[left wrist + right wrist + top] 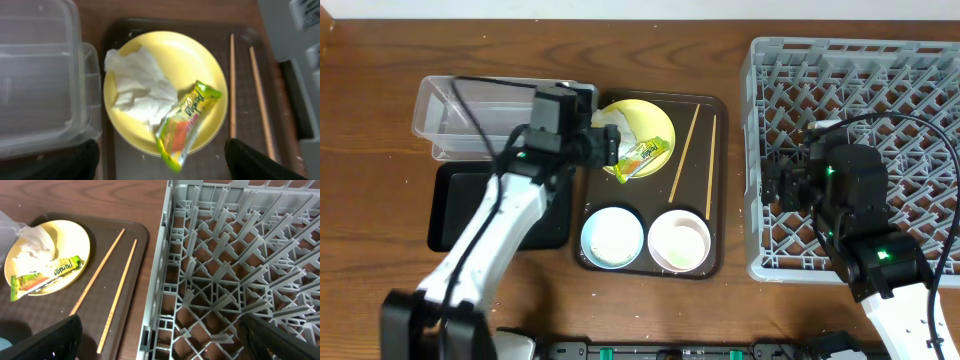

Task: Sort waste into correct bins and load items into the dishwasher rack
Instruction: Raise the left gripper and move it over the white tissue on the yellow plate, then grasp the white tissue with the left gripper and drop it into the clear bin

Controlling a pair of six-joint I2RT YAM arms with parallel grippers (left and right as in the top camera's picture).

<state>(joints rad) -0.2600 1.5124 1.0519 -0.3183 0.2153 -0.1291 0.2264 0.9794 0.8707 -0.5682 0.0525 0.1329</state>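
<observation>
1. A brown wooden table (380, 120) fills the overhead view.
2. The grey dishwasher rack (880, 90), a square crate with a lattice of pegs, sits along the table's right edge. No dishes show in the part that is in view.
3. A dark brown serving tray (650, 195) lies at the table's middle, just left of the rack.
4. A clear plastic tub (450, 120) stands left of the serving tray's far left corner.
5. A shallow black tray (450, 215) lies just beside the tub on its near side and next to the serving tray's left edge.
6. The left gripper (612, 147) hangs over the far left part of the serving tray, above the plate's left edge. Its fingers are spread wide and hold nothing.
7. The right gripper (775, 185) is over the rack, near its left edge. Its fingers are also spread apart and empty.
8. A round yellow plate (655, 122) rests in the serving tray's far left corner.
9. A light blue bowl (612, 236) sits upright in the tray's near left corner.
10. A pale pink-white bowl (679, 240) sits upright in the tray's near right corner, just beside the blue bowl.
11. Two wooden chopsticks (684, 152) lie side by side but apart along the tray's right edge, right of the plate.
12. A crumpled white napkin (137, 87) lies on the plate's left half.
13. A green-and-yellow snack wrapper (184, 122) lies on the plate touching the napkin, one end hanging over the plate's near rim.
</observation>
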